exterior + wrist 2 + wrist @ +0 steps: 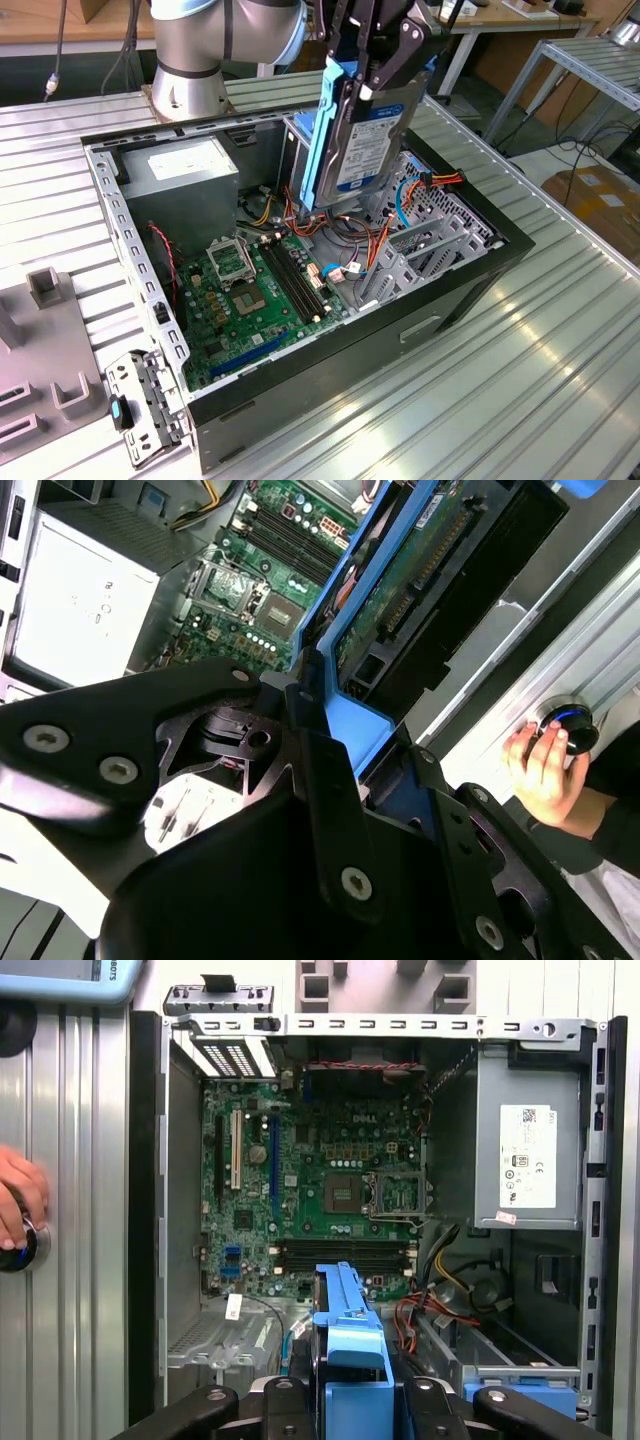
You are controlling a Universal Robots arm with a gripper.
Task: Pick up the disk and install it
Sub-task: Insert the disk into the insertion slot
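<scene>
Exterior view angles down; both wrist views share the motherboard (300,1190).

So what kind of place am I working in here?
Probably a robotics lab or workshop bench: an open computer case sits on a ribbed aluminium table, a metal-frame table and cardboard box stand nearby, while the gripper holds the disk above the case.

Work surface: we noted a ribbed aluminium table (520,400), its slats running lengthwise, with pale streaks of reflected light lying across them toward the exterior view's right. Beyond it, at the exterior view's upper right, stood a second slatted metal table (590,60) and a wooden desk (500,15) on white legs. Between them we saw dark floor (525,125) with loose cables (585,135). A brown cardboard box (600,195) sat low beside the second table. A wooden top (40,20) ran behind, at the exterior view's left.
</scene>
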